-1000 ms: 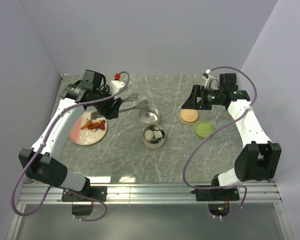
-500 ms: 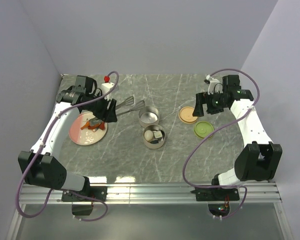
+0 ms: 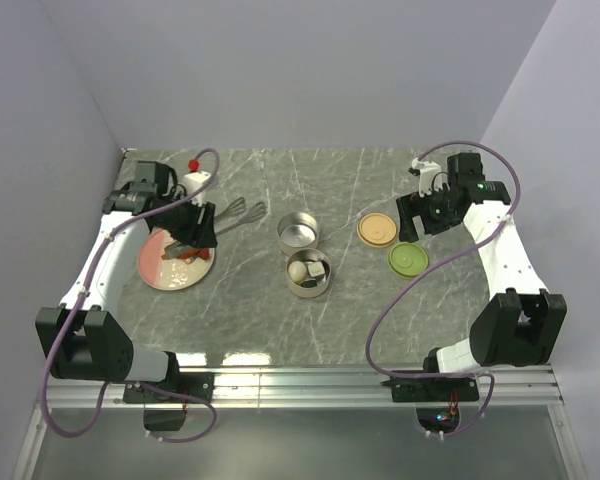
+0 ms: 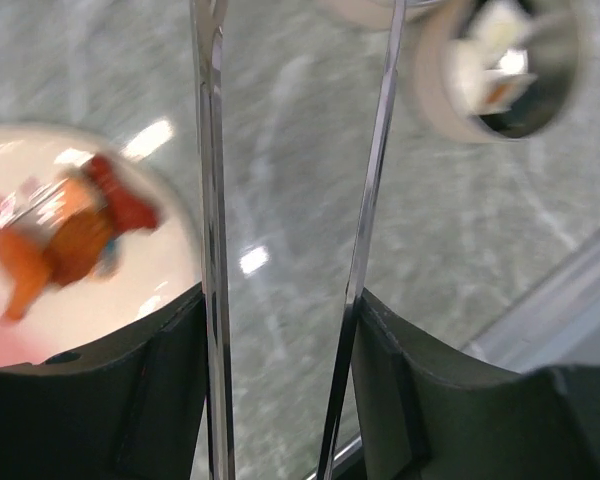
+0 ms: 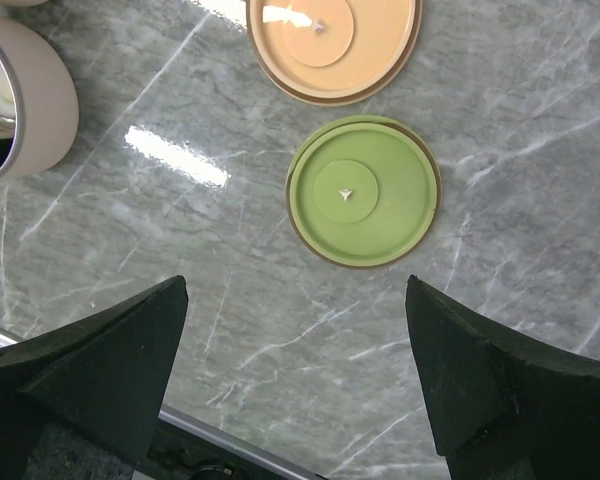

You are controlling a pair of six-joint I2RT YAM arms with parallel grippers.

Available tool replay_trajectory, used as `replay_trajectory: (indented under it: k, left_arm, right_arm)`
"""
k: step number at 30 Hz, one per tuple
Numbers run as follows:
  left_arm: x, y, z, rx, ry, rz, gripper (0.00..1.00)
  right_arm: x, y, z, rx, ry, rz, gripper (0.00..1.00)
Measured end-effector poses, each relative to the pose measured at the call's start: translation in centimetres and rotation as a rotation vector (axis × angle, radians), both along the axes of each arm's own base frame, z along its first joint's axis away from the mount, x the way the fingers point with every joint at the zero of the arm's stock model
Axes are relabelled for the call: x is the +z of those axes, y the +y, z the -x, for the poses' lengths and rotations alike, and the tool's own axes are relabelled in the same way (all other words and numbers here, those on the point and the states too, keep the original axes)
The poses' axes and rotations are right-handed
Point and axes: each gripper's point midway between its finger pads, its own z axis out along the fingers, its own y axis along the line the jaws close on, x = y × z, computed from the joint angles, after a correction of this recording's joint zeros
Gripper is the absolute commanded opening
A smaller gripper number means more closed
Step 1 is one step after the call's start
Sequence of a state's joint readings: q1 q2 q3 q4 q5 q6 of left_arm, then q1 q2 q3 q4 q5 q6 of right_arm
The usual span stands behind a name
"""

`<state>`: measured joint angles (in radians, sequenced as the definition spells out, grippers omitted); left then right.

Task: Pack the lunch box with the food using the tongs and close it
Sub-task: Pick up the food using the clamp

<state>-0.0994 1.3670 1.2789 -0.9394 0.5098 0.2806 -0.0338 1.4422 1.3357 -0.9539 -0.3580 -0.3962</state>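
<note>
The left pincer [image 3: 196, 228] is clamped on the tongs [image 3: 232, 211]. Their two slim arms run out between its fingers [image 4: 120, 400], with the tips pointing toward the middle of the surface [image 3: 250, 310]. The pincer hangs over the far edge of the plate [image 3: 158, 272], where orange-red chunks [image 3: 188, 255] lie. Two tins stand mid-surface without lids. The far tin [image 3: 298, 233] looks empty, and the near tin [image 3: 309, 274] holds a whitish ball and a darker piece. The right pincer [image 5: 295, 300] has its jaws wide apart and holds nothing, hanging above the green lid [image 5: 363, 190]. The orange lid [image 5: 332, 45] lies just beside the green one, farther out. Both lids lie flat to the right of the tins.
</note>
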Motion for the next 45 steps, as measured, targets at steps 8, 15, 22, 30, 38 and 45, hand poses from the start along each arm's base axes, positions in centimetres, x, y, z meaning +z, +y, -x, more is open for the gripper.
replay_trajectory:
  k: [8, 15, 22, 30, 38, 45]
  left_arm:
    - [-1.9, 4.8, 0.1, 0.092, 0.012, -0.081, 0.58]
    - [-1.3, 4.0, 0.3, 0.060, -0.008, -0.041, 0.58]
    - [-1.3, 1.8, 0.8, -0.044, -0.030, -0.057, 0.56]
    - [-0.7, -4.1, 1.4, -0.265, -0.065, -0.086, 0.55]
    - [-1.4, -3.8, 0.8, -0.240, -0.048, -0.125, 0.52]
    - [-0.7, 6.3, -0.6, 0.046, -0.064, -0.191, 0.53]
  right_arm:
    - [0.0, -0.1, 0.2, 0.012, 0.002, 0.007, 0.95]
    - [-2.7, -1.8, 1.4, 0.006, 0.056, 0.104, 0.88]
    - [-3.8, -2.5, 2.0, 0.002, 0.082, 0.148, 0.85]
    - [-4.3, -2.9, 2.1, -0.001, 0.087, 0.168, 0.84]
    - [-4.4, -2.9, 2.3, 0.000, 0.095, 0.166, 0.84]
    - [-4.4, -2.4, 2.5, 0.008, 0.100, 0.142, 0.84]
